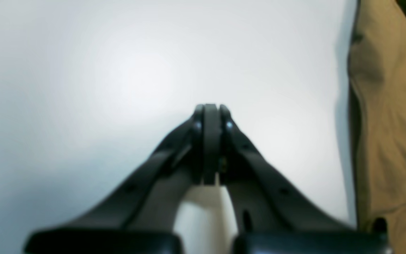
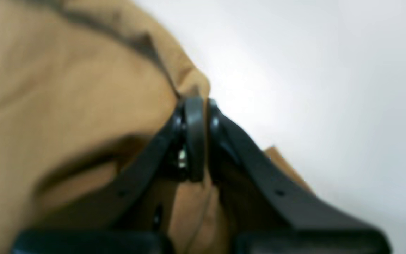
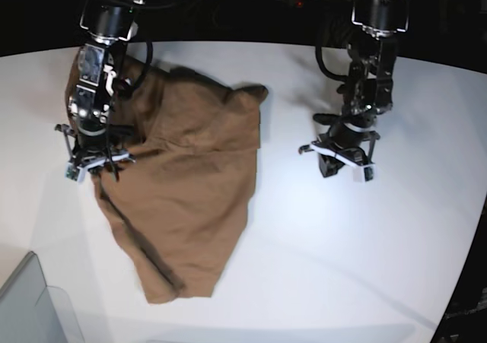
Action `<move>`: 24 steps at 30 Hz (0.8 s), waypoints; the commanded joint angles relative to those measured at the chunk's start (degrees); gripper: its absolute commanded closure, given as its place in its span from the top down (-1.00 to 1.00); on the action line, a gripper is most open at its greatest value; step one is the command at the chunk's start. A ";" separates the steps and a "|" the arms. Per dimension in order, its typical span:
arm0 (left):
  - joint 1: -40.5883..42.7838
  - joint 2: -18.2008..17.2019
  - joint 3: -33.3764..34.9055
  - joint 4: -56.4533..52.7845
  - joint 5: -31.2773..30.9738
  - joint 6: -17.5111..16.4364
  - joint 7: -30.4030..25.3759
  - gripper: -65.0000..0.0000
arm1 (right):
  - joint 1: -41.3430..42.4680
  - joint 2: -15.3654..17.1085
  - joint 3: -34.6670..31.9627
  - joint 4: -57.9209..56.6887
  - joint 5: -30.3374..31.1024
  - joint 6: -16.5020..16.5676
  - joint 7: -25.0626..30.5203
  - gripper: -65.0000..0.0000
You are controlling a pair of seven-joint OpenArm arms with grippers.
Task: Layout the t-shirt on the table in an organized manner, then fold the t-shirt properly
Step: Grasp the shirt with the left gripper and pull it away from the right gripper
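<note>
The brown t-shirt (image 3: 190, 176) lies crumpled and unevenly spread on the white table (image 3: 365, 259), its narrow end pointing toward the front edge. My right gripper (image 2: 197, 102) is shut on the t-shirt (image 2: 65, 88), pinching a fold at the cloth's edge; in the base view this right gripper (image 3: 95, 166) is at the garment's left side. My left gripper (image 1: 210, 107) is shut with nothing in it, hovering over bare table (image 1: 83, 70). The t-shirt (image 1: 389, 123) shows at that view's right edge, apart from the fingers. In the base view the left gripper (image 3: 341, 166) hangs to the right of the shirt.
A clear grey bin (image 3: 30, 305) stands at the front left corner of the table. The table's curved edge runs along the right and front. Dark background lies beyond the far edge, where both arm bases hang.
</note>
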 commanded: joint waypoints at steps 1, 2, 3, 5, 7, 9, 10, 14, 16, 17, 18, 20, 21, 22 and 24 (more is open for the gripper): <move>1.53 -0.40 -0.02 -1.09 1.80 3.68 7.25 -0.99 | 0.63 0.38 -0.28 1.35 0.23 0.49 0.80 -1.00; 1.62 -0.40 -0.02 -0.82 1.62 3.68 7.34 -0.99 | -0.25 0.29 -0.28 1.87 0.23 0.49 0.80 -0.97; 1.97 -0.40 -0.11 -0.74 1.62 3.68 7.34 -0.99 | -0.78 0.11 -0.28 2.75 0.23 0.49 0.80 -0.90; 2.14 -0.32 -0.28 0.32 1.62 3.68 7.34 -0.99 | -1.39 -0.76 -0.28 4.42 0.23 0.49 0.80 -0.72; 2.23 -0.32 -0.11 2.43 1.62 3.68 7.34 -0.99 | -2.19 -1.12 0.08 6.36 0.23 0.49 0.80 -0.54; 2.32 -0.23 -0.02 4.89 1.62 3.77 7.43 -0.98 | -3.06 -1.12 0.08 8.64 0.23 0.49 0.80 -0.38; 2.32 -0.14 -0.02 6.38 1.53 3.86 7.87 -0.98 | -3.68 -1.20 0.08 10.05 0.23 0.49 0.98 -0.31; 1.44 2.59 -0.55 12.98 1.53 4.12 14.46 -0.56 | -5.53 -1.29 -0.19 14.89 0.23 0.49 1.07 -0.03; -0.32 3.90 -0.37 15.18 1.71 4.12 16.66 -0.21 | -6.05 -1.29 -0.10 17.17 0.23 0.49 1.07 0.07; -1.46 4.70 -0.11 15.79 1.97 4.12 17.10 0.00 | -6.67 -1.29 -0.19 18.23 0.23 0.49 1.07 0.10; -2.60 5.40 -0.02 15.70 1.97 3.86 17.19 0.18 | -7.28 -1.29 -0.19 19.11 0.23 0.49 1.07 0.13; -5.86 7.51 0.07 14.56 2.24 3.86 17.19 0.54 | -8.60 -1.47 -0.28 21.13 0.23 0.49 1.07 0.13; -7.70 8.39 0.07 12.80 2.50 3.77 17.19 0.68 | -9.39 -1.73 -0.28 21.74 0.23 0.49 1.07 0.13; -9.81 9.36 0.07 10.78 3.03 3.77 17.19 0.79 | -10.10 -2.26 -0.28 22.27 0.23 0.49 1.15 0.13; -13.68 11.20 0.42 6.03 4.44 3.68 17.19 0.94 | -11.33 -2.61 -0.28 23.15 0.23 0.49 1.15 0.13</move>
